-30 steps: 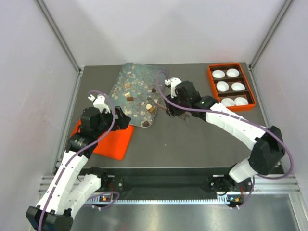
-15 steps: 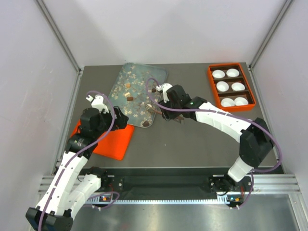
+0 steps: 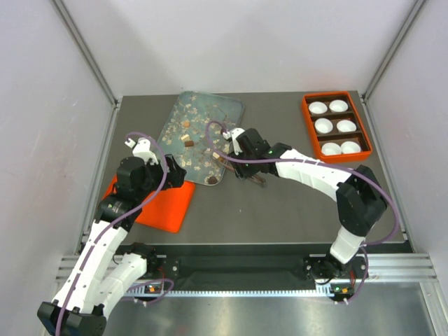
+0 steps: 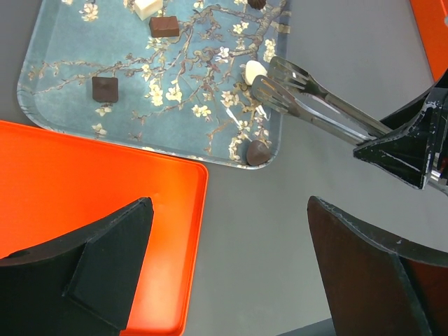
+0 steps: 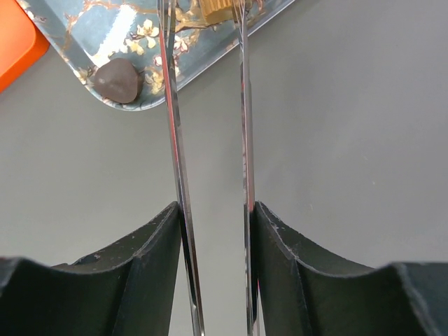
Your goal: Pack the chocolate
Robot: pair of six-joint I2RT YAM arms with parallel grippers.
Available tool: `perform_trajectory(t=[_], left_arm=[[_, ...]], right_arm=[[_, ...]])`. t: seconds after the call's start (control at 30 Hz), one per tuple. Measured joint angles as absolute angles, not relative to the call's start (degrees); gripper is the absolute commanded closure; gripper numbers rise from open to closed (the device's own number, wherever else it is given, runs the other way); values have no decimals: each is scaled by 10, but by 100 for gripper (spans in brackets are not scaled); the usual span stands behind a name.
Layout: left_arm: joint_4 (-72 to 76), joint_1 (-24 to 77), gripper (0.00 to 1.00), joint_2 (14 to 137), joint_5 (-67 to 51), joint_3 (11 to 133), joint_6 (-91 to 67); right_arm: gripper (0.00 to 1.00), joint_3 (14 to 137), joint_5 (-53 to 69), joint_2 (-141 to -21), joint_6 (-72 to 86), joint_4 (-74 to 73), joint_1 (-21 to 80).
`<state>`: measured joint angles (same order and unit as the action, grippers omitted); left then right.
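Note:
Several small chocolates lie on a blue floral tray [image 3: 203, 108], among them a dark lump [image 3: 211, 180] at its near corner. My right gripper [image 3: 246, 164] is shut on thin metal tongs [image 3: 225, 159], whose tips reach over the tray's right edge. In the right wrist view the fingers [image 5: 157, 245] press the tongs [image 5: 175, 140]. A tan chocolate [image 5: 218, 8] sits between the tong tips and the dark lump [image 5: 117, 79] lies to their left. My left gripper [image 4: 229, 210] is open and empty, over the table beside the orange lid [image 4: 84, 182].
An orange box [image 3: 306, 119] holding white paper cups [image 3: 324, 126] stands at the back right. The orange lid [image 3: 164, 206] lies flat at the near left, touching the tray's near edge. The left wrist view shows the tray [image 4: 63, 84], the chocolates [image 4: 164, 26] and the tongs [image 4: 315, 105].
My right gripper has moved left and nearer with the tongs, and their tips now sit lower on the tray's right side. The left arm has not moved.

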<state>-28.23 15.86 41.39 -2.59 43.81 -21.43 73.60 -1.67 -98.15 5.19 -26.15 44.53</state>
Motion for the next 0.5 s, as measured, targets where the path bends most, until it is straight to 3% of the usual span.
perform_trajectory(t=[0.5], left_arm=[[-282,159,4,414,-25,438,-213]], right_arm=[[55,759,-53,-982,40,-269,451]])
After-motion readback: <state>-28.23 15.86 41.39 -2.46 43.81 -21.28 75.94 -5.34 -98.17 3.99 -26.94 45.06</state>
